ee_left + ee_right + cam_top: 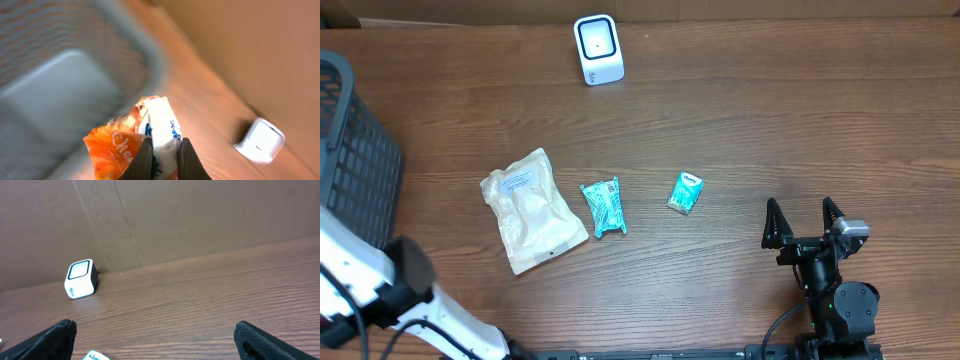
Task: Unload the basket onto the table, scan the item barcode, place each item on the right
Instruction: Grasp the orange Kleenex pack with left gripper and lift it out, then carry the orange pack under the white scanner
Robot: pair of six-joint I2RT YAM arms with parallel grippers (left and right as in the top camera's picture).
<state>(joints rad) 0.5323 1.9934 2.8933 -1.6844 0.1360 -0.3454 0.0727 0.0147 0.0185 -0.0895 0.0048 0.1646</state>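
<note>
Pinching an orange packet (pixel 116 146) near the basket (pixel 75 60), left jaws closed; right jaws wide, empty

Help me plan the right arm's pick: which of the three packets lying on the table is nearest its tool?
The small teal tissue pack, rightmost of the three; the crumpled teal wrapper and the pale pouch lie farther from the right tool.

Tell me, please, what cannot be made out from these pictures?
The left pincer and its orange bag: absent overhead, past the left edge.
Its barcode: unseen in the left wrist view; pincer and bottom edge hide part of the bag.
The basket: blurred in the left wrist view.
The tissue pack: cut by the right wrist view's bottom edge; its print is too small overhead.
</note>
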